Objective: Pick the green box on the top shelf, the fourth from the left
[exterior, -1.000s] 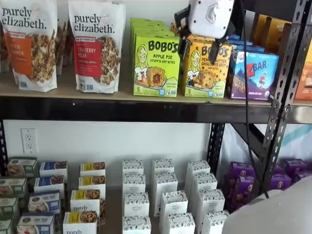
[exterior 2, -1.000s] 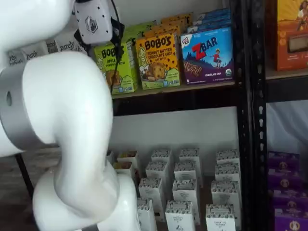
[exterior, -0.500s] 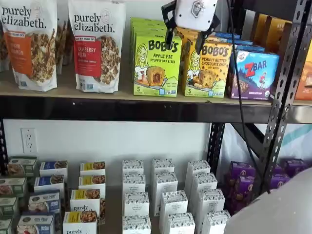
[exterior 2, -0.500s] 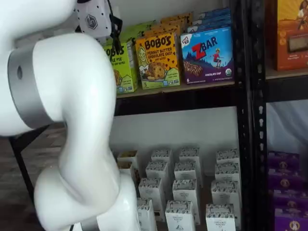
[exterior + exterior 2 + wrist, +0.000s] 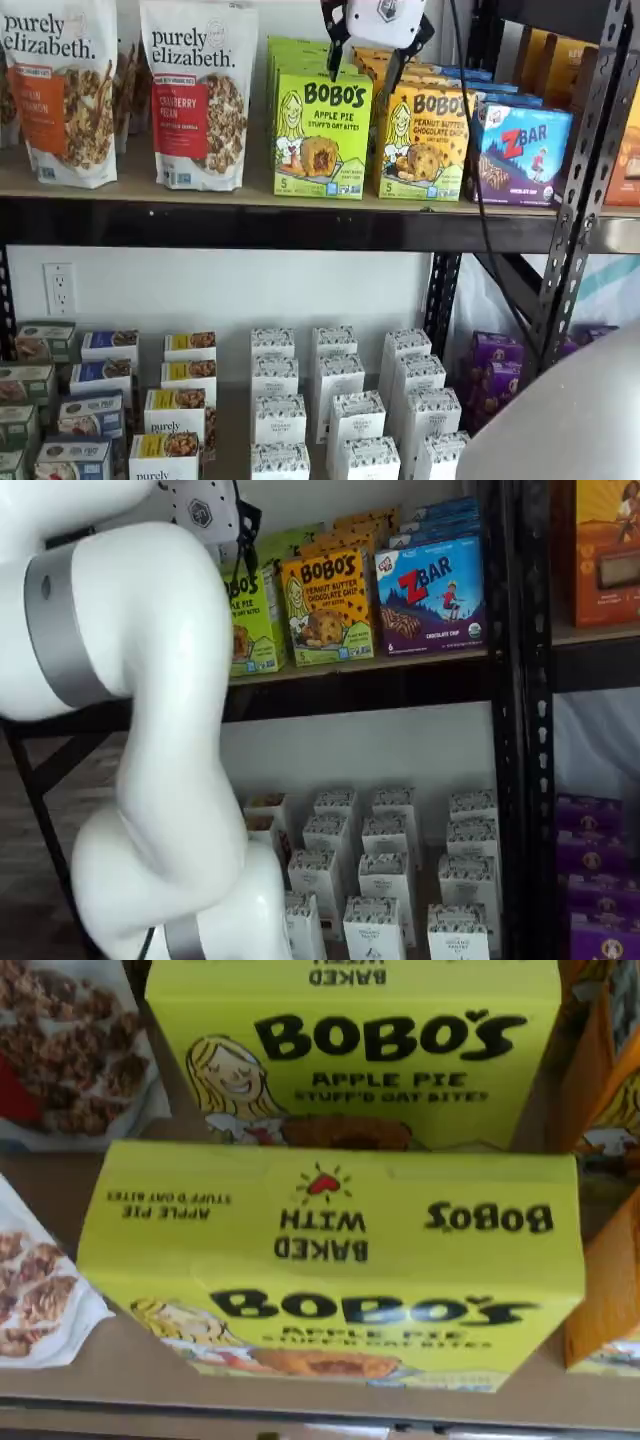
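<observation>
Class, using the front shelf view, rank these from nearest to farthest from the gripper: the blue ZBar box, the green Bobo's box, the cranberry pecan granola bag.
Gripper, fingers apart, above the top shelf.
1. The green box, just under its fingertips.
2. The ZBar box, off to one side.
3. The cranberry pecan bag, on the opposite side, a little farther.

The green box (image 5: 321,135) is showing matt printed cardboard — the top shelf (image 5: 250,190) is showing tan wood over a dull black steel beam.

Two granola bags (image 5: 198,95) left, yellow-orange Bobo's box (image 5: 425,143) beside blue ZBar box (image 5: 520,152); white cartons (image 5: 345,405) below.
</observation>
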`<action>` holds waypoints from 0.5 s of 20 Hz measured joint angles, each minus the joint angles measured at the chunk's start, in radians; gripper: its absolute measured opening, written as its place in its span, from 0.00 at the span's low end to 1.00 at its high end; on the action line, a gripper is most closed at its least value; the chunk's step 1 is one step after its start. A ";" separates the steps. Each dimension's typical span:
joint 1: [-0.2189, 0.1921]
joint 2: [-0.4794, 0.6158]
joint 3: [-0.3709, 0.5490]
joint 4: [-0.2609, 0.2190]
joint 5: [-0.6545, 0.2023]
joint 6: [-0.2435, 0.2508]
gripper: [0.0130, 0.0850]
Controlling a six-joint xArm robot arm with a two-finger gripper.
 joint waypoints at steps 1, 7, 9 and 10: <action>-0.003 0.010 -0.008 -0.001 -0.001 -0.003 1.00; -0.016 0.076 -0.075 -0.001 0.033 -0.013 1.00; -0.024 0.095 -0.093 0.014 0.041 -0.022 1.00; -0.027 0.103 -0.101 0.020 0.045 -0.025 1.00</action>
